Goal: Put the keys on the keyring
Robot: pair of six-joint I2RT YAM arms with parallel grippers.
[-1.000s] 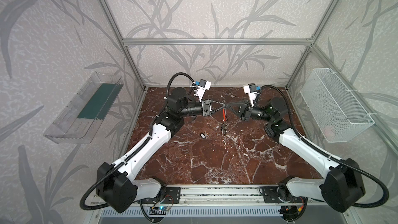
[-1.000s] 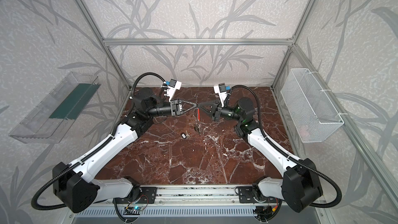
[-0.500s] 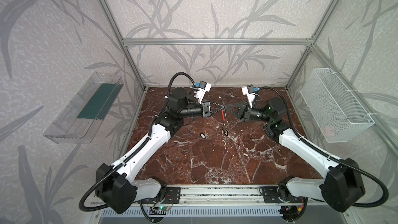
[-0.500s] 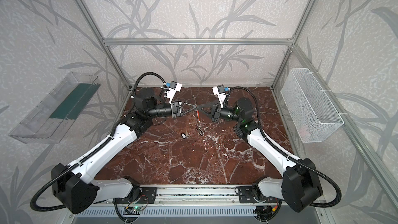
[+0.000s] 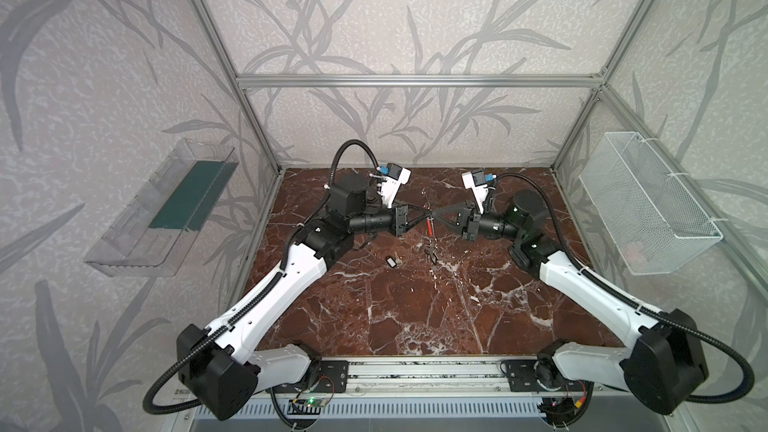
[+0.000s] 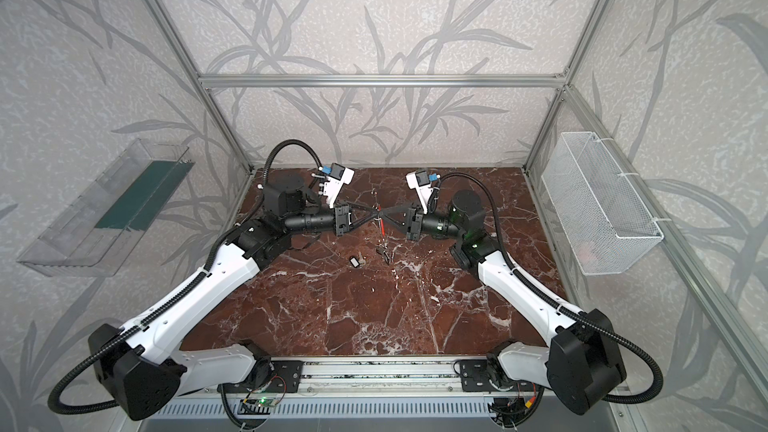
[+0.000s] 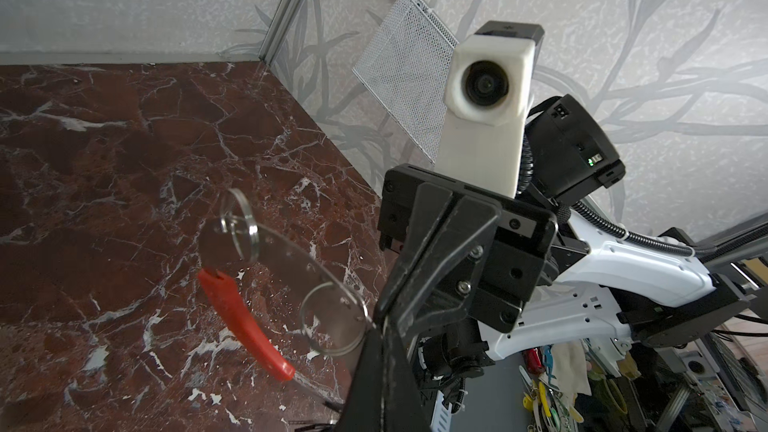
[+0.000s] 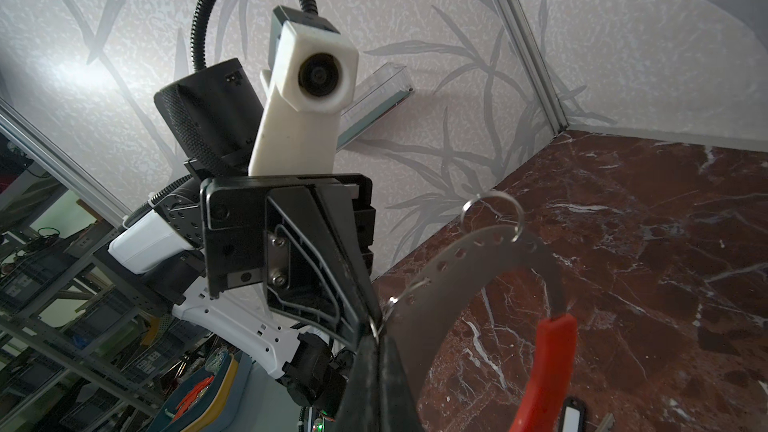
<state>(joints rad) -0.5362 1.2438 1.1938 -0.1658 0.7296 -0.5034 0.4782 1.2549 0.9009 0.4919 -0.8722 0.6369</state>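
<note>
The keyring [image 8: 469, 268], a flat grey band with holes and a red arc [image 8: 548, 367], hangs in the air above the middle of the table. Small wire rings [image 8: 494, 209] sit in its holes. My left gripper [image 7: 374, 334] and right gripper [image 8: 376, 332] meet tip to tip at one end of the band, both shut there [image 5: 430, 214]. Which of them pinches the band and which the wire ring at that end [image 7: 332, 317] I cannot tell. One tagged key [image 5: 392, 260] lies on the table below, and more keys [image 5: 430, 252] hang from the keyring's lower end.
The floor is red-brown marble [image 5: 415, 317]. A white mesh basket [image 5: 648, 209] hangs on the right wall and a clear plastic shelf [image 5: 166, 209] on the left wall. An aluminium rail [image 5: 415, 376] runs along the front edge.
The left gripper's jaws have closed at the keyring's end. Both arms have barely moved, and the tagged key still lies on the table.
</note>
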